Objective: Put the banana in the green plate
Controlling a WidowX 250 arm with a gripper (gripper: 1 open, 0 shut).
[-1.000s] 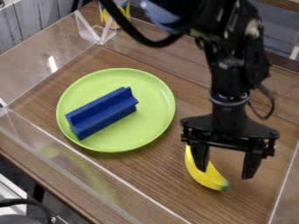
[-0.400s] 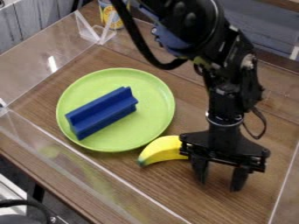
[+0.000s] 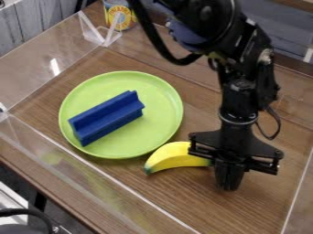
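The yellow banana [image 3: 171, 158] lies flat on the wooden table, just off the near right rim of the green plate [image 3: 88, 90]. My gripper [image 3: 230, 183] points straight down to the right of the banana, low over the table. Its fingers are shut together with nothing visibly between them. The banana's right end reaches close to the gripper's black body; I cannot tell if they touch. The plate holds a blue ridged block [image 3: 108, 116].
Clear plastic walls [image 3: 25, 137] fence the table on the left and back. A yellow-and-white object [image 3: 117, 15] stands at the back behind the wall. The black arm [image 3: 244, 73] rises above the gripper at right.
A second ago the banana lay under one of the open fingers. It now lies turned beside the gripper, outside the fingers, which have shut.
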